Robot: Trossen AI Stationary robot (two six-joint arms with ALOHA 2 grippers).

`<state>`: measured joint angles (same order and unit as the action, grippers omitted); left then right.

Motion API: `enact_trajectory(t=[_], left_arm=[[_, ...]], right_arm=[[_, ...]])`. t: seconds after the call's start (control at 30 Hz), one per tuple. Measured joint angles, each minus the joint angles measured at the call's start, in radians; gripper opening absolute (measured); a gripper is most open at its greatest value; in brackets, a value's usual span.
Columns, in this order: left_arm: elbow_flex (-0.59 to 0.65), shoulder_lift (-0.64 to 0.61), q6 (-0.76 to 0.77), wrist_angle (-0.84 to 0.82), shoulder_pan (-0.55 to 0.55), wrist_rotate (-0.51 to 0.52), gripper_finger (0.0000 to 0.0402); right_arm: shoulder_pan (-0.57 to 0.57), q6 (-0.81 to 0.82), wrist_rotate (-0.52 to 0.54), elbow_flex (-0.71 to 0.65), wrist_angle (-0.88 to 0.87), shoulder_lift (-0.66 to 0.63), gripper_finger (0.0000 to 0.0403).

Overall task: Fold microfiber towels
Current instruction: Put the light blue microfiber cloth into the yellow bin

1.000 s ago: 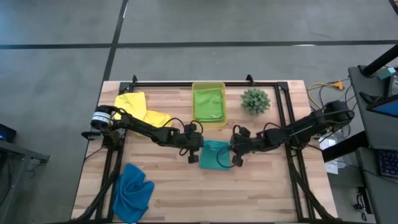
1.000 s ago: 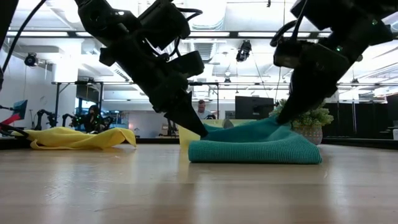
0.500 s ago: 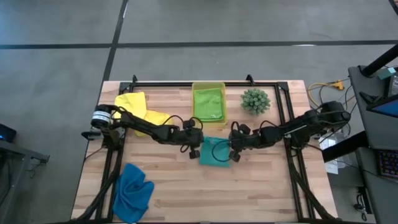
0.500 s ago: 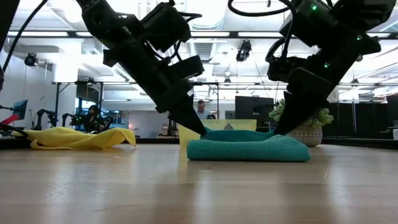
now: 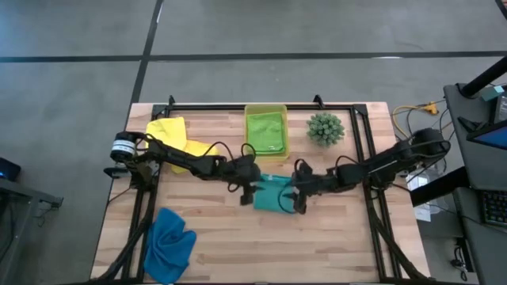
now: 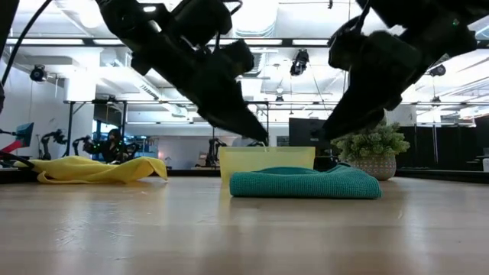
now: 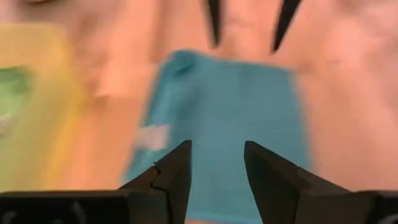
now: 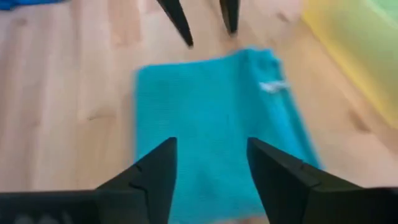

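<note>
The teal towel lies folded and flat on the wooden table's middle, and shows as a low pad in the low view. My left gripper hangs open just above its left end. My right gripper hangs open above its right end. Neither touches the cloth. A yellow towel lies crumpled at the far left. A blue towel lies bunched at the near left. A lime green towel rests inside the bin.
The translucent yellow-green bin stands at the far middle, right behind the teal towel. A small spiky green plant in a pot sits to its right. Bare wood lies along the near edge, to the right of the blue towel.
Both grippers have opened and let go of the teal towel, then risen clear of it. The towel's right end, held up a second ago, has dropped, and the cloth now lies flat and folded.
</note>
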<state>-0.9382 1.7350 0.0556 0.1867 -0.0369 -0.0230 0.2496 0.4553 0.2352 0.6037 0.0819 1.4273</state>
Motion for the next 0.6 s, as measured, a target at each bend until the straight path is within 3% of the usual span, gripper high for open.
enact_trajectory(t=[0.07, 0.37, 0.6], left_arm=[[0.000, 0.012, -0.006, 0.035, -0.005, -0.047, 0.0134], [0.004, 0.072, -0.010, 0.041, -0.007, -0.049, 0.0134], [0.008, 0.107, -0.010, 0.030, -0.007, -0.046, 0.0133]], right_arm=[[0.020, -0.007, 0.001, 0.002, 0.029, 0.032, 0.0212], [0.040, -0.056, 0.014, 0.025, 0.033, 0.184, 0.0308], [0.040, -0.015, 0.028, 0.030, 0.032, 0.196, 0.0347]])
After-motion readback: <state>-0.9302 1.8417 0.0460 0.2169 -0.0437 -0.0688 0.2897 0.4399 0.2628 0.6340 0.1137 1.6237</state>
